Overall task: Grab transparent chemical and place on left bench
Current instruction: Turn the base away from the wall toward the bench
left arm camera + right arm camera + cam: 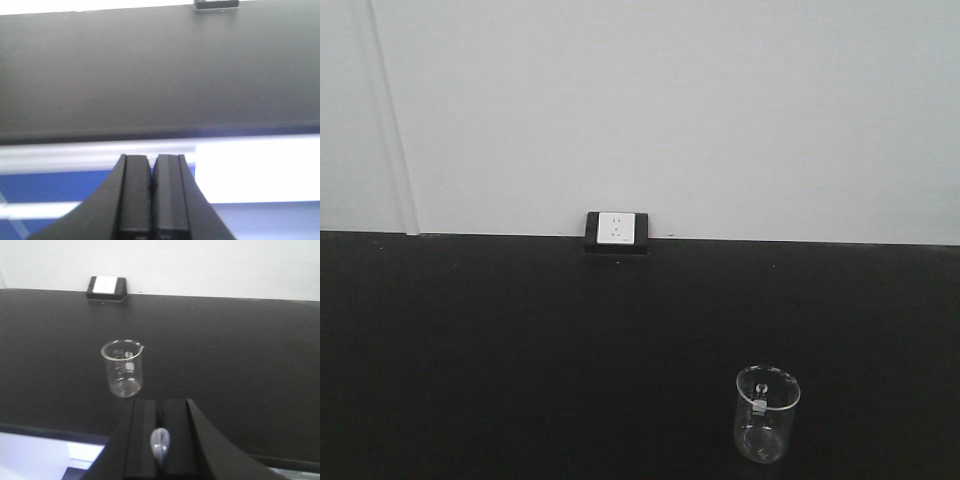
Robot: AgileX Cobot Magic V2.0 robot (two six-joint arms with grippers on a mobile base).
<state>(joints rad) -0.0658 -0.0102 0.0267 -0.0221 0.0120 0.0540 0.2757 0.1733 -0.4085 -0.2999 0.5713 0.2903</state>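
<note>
left tool [152,200]: fingers pressed together, at table [150,75] front edge. right tool [161,440]: fingers together, apart from clear beaker [124,369], which stands upright on the table, ahead and slightly left. wall socket [106,287] behind.

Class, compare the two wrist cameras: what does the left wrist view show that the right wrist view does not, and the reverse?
Only the left wrist view: the left gripper, jaws pressed together, and a blue surface below the front of the bench. Only the right wrist view: the glass beaker, standing upright on the bench, and the right gripper, jaws also together, short of the beaker. Both: the black bench top and the wall socket at its far edge.
</note>
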